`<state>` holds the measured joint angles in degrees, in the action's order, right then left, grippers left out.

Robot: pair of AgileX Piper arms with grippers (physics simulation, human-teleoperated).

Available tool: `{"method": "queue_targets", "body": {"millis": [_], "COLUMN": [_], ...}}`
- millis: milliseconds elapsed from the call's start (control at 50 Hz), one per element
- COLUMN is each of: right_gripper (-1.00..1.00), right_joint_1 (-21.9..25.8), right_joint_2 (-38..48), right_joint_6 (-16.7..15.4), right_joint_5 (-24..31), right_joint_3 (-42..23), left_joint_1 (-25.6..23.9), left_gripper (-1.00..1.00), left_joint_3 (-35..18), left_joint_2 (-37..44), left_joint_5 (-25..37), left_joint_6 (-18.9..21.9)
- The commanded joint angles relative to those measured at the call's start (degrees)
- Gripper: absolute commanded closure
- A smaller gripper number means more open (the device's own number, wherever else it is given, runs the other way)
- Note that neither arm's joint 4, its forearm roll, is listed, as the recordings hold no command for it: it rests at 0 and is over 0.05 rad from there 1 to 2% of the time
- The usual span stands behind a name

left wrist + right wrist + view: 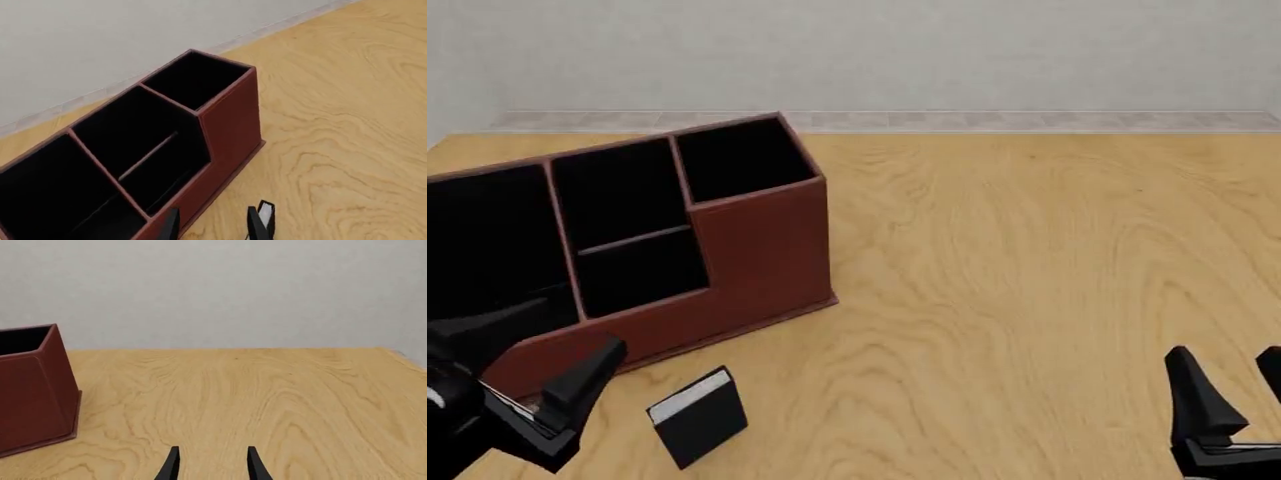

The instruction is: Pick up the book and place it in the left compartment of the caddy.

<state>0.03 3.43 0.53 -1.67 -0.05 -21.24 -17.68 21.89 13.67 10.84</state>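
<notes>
Left wrist view showed the left gripper with its jaws spread and nothing between them. The book stood just beyond the outer finger, outside the gap, only a narrow strip of black cover and white page edges visible past the fingertip. The caddy filled much of this picture, reddish-brown outside and black inside, with the left compartment being its widest undivided section, next to the shelf-split middle section.

Front view placed the book on the worktop near the near edge, toward the near left corner, just in front of the caddy but apart from its stepped front. It stood tilted, a small thin black block with a white band of page edges along its upper side. The left gripper sat just left of the book, jaws apart, the closer fingertip near the book but not touching it as far as could be told. The left compartment lay at the caddy's left end. The right gripper sat by the near right corner, well apart from the book, jaws spread and empty.

Right wrist view showed the right gripper with its jaws open over bare wood, and one end of the caddy; the book was not visible there.
</notes>
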Motion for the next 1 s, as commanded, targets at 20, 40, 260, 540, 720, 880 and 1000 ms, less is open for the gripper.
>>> {"method": "queue_targets", "body": {"millis": [20,40,260,540,720,880,1000], "right_gripper": [-1.00,-1.00,-1.00,-1.00,-1.00,-1.00,-1.00], "right_joint_1": [-0.04,-0.02,-0.16,-0.58,-0.77,-1.06,-1.12], "right_joint_2": [0.80,0.89,1.45,1.08,0.91,0.76,1.11], "right_joint_6": [-0.24,-0.27,-0.13,0.37,0.44,0.20,0.02], "right_joint_5": [-0.49,-0.55,-1.00,-0.75,-0.64,-0.55,-0.81], "right_joint_3": [0.00,0.00,0.01,0.01,0.02,0.02,0.03], "left_joint_1": [-3.70,-3.84,-7.16,-9.54,-9.73,-9.77,-9.68], "left_gripper": [-1.00,-1.00,-1.00,-1.00,-1.00,-1.00,-1.00], "left_joint_3": [-1.60,-1.59,-1.10,-0.31,1.42,2.40,3.26], "left_joint_2": [1.21,1.20,4.26,8.15,11.04,13.07,14.55], "left_joint_5": [4.04,4.18,3.46,1.20,-1.32,-3.09,-4.61], "left_joint_6": [1.69,1.67,3.13,3.44,2.82,2.29,2.18]}}
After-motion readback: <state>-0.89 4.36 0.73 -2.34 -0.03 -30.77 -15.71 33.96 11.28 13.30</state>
